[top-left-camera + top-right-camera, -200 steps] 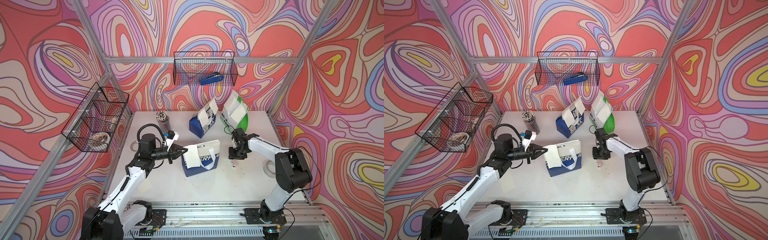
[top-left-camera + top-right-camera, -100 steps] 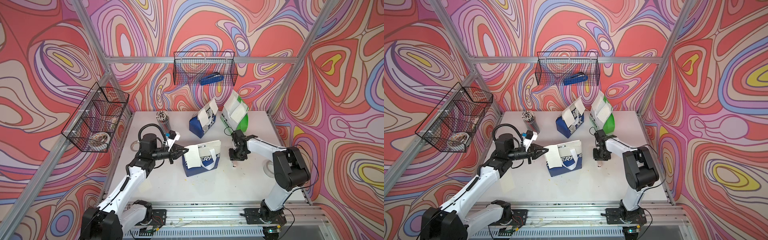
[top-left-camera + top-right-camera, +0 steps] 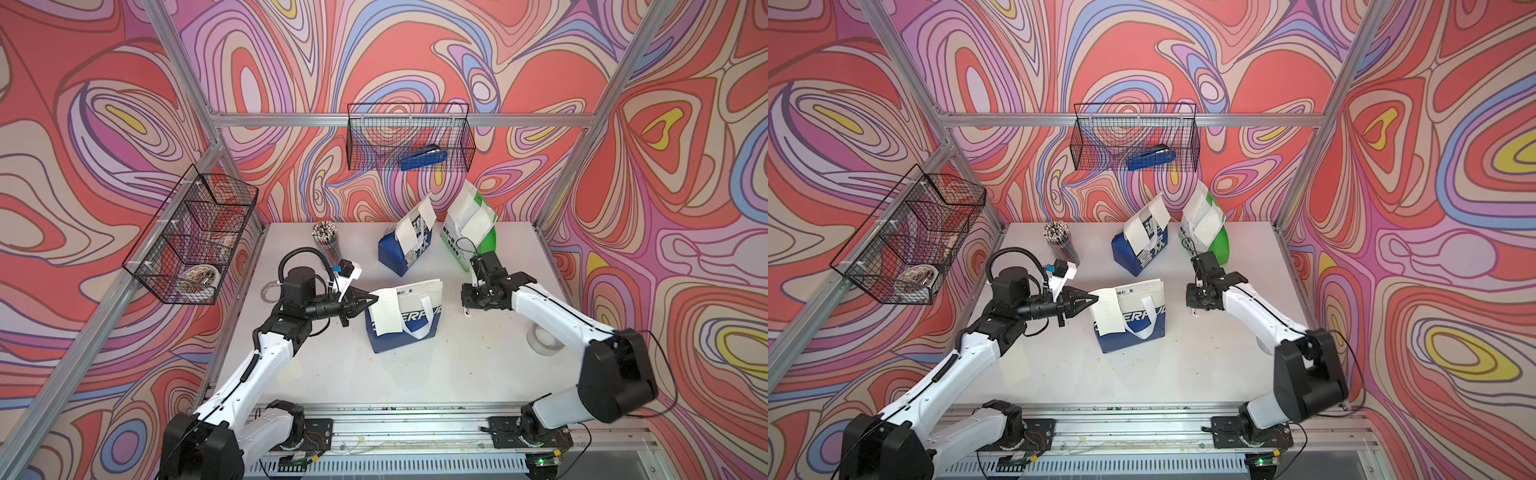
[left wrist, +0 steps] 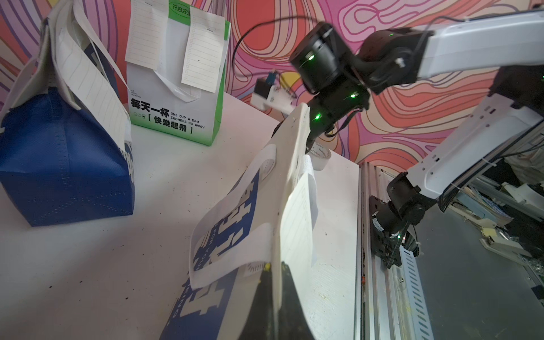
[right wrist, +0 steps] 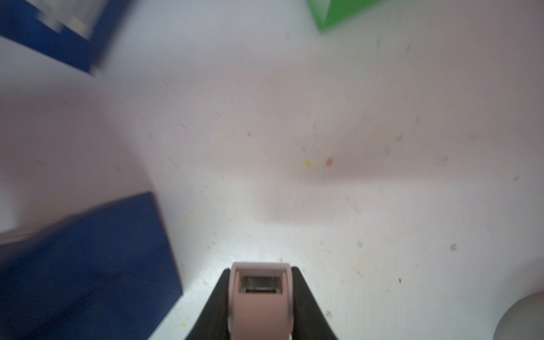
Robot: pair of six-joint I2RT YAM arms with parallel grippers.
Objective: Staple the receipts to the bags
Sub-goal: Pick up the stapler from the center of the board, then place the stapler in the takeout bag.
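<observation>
Three walls with red, pink and violet swirls stand around a white, lightly speckled tabletop. On the wall at 12 o'clock hangs a wire basket with a blue stapler inside, and a second wire basket hangs at 9 o'clock. A cup of pencils stands on the tabletop at 11 o'clock. The CHEERFUL bag stands near the middle, blue below and white above, with a white strap handle hanging over its face. A lined white receipt lies flat against its 9 o'clock end. At 12 o'clock from it stands the blue bag with big white characters and a hanging slip at its top, and at 1 o'clock the green bag with two slips on its white face. A loose slip lies on the tabletop at 8 o'clock, partly under the left arm. The left gripper reaches level from 9 o'clock, and its jaws are pressed together on the upper corner of the receipt at the bag's rim. The right gripper hangs at 3 o'clock from the CHEERFUL bag, apart from it, pointing down at the tabletop. Its jaws are clamped on a pale pink tool with a square metal mouth, seemingly a small stapler.
</observation>
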